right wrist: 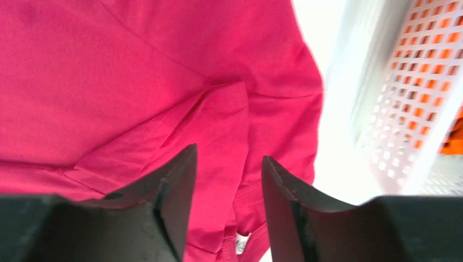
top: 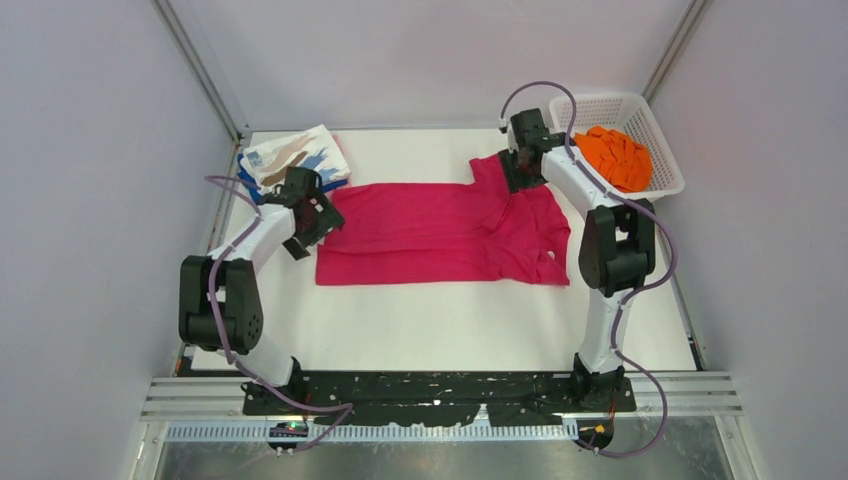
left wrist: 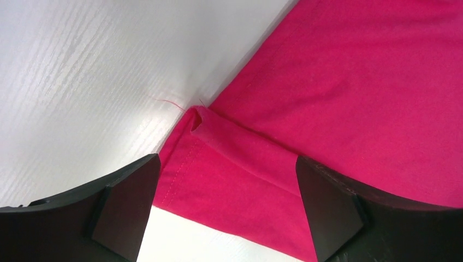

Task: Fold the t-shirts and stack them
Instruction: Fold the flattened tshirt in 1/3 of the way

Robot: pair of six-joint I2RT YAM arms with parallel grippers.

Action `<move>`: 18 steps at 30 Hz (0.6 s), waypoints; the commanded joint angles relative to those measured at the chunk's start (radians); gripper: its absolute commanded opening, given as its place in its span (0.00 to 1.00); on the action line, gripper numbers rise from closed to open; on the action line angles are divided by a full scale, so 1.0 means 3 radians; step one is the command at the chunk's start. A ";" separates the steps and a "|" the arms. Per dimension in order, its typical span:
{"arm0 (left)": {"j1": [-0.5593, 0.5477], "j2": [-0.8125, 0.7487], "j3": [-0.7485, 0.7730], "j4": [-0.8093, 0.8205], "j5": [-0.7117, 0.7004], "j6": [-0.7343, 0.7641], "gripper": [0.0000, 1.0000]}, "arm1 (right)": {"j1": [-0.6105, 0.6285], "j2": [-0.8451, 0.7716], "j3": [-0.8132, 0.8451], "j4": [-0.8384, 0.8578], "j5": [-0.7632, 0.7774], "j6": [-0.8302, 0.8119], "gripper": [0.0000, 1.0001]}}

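Left gripper, jaws wide, over the left hem corner of the plain bright magenta cloth t-shirt spread mid-frame; right gripper, jaws narrowly parted, at its upper sleeve. Orange cloth t-shirt lies in the white plastic lattice basket, upper right.

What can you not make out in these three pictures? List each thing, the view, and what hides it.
1. Stack, top view: left arm covers its near corner; shirt count unclear.
2. Orange shirt, right wrist view: blurred behind the basket lattice, cut by the edge.
3. Label, right wrist view: too small to read.
4. Right gripper, top view: its own wrist hides the fingertips.
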 commanded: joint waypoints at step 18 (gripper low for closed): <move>-0.0029 -0.0163 -0.0347 0.0783 0.1127 0.0465 0.99 | 0.0098 -0.0727 -0.1596 0.1351 -0.1533 0.1294 0.95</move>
